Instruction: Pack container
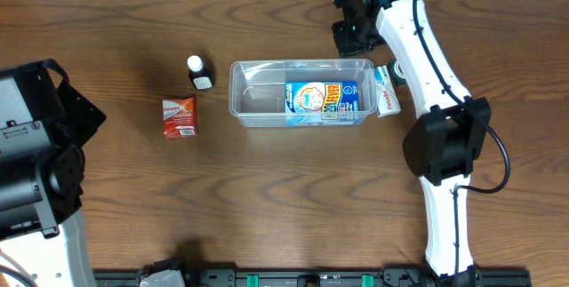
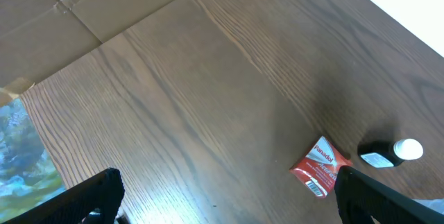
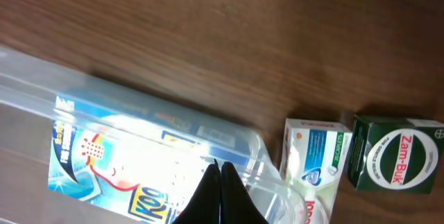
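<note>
The clear container (image 1: pixel 256 100) lies mid-table with a blue printed carton (image 1: pixel 324 98) in its right half. My right gripper (image 1: pixel 353 40) is shut on nothing, hanging just behind the tub's far right corner. In the right wrist view its closed fingertips (image 3: pixel 220 171) hover over the container's rim (image 3: pixel 267 156) and the carton (image 3: pixel 132 161). The left gripper (image 2: pixel 229 210) is open and empty above bare table, with the red Panadol packet (image 2: pixel 320 166) by its right finger (image 2: pixel 374 196). The left arm (image 1: pixel 36 163) is at the table's left edge.
A red packet (image 1: pixel 179 116) and a small black bottle with a white cap (image 1: pixel 199 72) lie left of the tub. A white toothpaste box (image 1: pixel 385 93) touches its right end, beside a green Zam-Buk box (image 3: pixel 395 154). The bottle (image 2: pixel 392 152) is also in the left wrist view.
</note>
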Action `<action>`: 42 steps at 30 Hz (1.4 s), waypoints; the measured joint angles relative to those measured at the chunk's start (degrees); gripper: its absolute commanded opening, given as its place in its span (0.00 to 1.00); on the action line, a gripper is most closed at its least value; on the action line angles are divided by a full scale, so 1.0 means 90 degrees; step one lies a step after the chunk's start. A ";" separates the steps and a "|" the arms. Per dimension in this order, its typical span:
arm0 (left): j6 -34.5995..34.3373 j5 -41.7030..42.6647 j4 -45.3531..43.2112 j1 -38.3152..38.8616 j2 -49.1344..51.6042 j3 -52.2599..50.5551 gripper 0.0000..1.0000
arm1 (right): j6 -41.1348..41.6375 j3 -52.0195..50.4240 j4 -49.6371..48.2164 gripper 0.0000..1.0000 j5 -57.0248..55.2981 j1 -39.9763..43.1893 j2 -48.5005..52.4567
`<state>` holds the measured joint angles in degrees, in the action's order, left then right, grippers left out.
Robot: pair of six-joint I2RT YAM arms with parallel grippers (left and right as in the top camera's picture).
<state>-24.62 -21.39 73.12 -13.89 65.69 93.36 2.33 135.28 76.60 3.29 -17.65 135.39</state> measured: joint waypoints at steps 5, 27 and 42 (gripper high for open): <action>0.0002 0.0000 0.0000 0.0000 0.0000 0.0000 0.98 | 0.0005 0.0000 0.0109 0.01 0.0117 -0.0032 0.0000; 0.0002 0.0000 0.0000 0.0000 0.0000 0.0000 0.98 | 0.0204 -0.0347 -0.0782 0.01 0.0068 -0.0100 0.0000; 0.0002 0.0000 0.0000 0.0000 0.0000 0.0000 0.98 | 0.0325 -0.0576 -0.0607 0.01 0.0068 -0.0107 0.0000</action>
<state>-24.60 -21.39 73.12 -13.89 65.69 93.36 5.26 130.10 71.13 3.90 -18.61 135.39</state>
